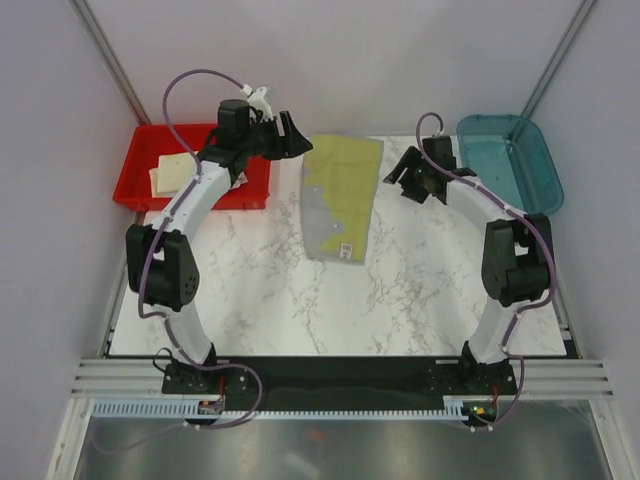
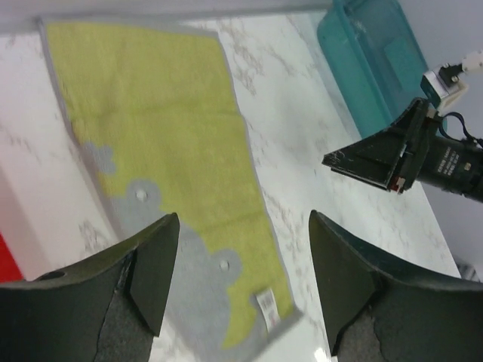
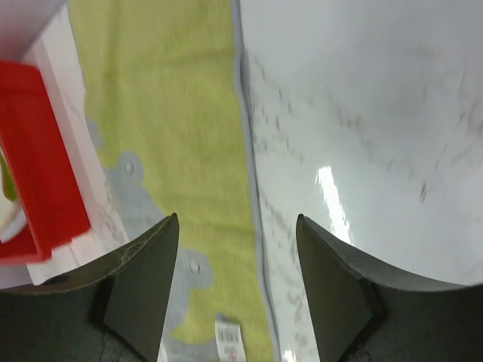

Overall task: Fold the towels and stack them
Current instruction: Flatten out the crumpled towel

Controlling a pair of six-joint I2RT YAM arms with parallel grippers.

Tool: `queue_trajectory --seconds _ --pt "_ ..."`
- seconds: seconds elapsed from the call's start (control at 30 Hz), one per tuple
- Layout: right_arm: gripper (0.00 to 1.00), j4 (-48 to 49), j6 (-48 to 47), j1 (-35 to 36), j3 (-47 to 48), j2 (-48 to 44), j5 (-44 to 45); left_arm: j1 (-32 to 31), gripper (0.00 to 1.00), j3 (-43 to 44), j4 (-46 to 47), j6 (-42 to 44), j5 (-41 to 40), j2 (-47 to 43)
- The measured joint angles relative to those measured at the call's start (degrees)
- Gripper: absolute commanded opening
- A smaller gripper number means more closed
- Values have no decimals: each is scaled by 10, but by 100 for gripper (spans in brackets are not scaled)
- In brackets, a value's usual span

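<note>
Beyond the arm bases, on the marble table (image 1: 400,300): red bin (image 1: 135,190) at the left edge holding cream towels (image 1: 172,170), teal bin (image 1: 540,170) at the right. Between them, at far centre, yellow towel with grey trim (image 1: 342,195) lying flat in one long strip, white label (image 1: 345,248) at its near end. Flanking its far end, left gripper (image 2: 243,226) and right gripper (image 3: 236,222), jaws of both spread wide, gripping nothing.

The marble table (image 1: 400,300) bears a yellow-grey towel (image 1: 345,190), red bin (image 1: 135,172) and teal bin (image 1: 515,165).
</note>
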Motion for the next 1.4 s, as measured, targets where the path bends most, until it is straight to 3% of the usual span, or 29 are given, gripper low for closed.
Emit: queue_trajectory --seconds 0.17,0.33,0.5,0.8,0.83,0.9,0.93,1.13,1.4 --pt "71 -26 52 86 -153 -105 14 -11 76 -195 -4 8 -9 -168" --pt "68 -42 132 177 -240 -144 26 -18 76 -316 -36 9 -19 -255" --pt "66 -32 217 226 -283 -167 66 -18 76 -348 -69 9 -25 -303" --pt "63 1 311 254 -324 -158 108 -20 75 -370 -88 9 -48 -349" --pt "61 4 320 257 -325 -154 111 -20 75 -374 -90 9 -49 -350" --pt "16 15 330 261 -330 -144 116 -20 75 -382 -91 9 -53 -350" --pt "0 18 331 262 -332 -139 119 -20 74 -386 -91 9 -54 -351" --pt "0 13 320 253 -344 -155 145 -21 73 -439 -90 1 -71 -360" --pt "0 -52 254 186 -388 -359 223 -63 71 -482 -84 -19 -98 -362"
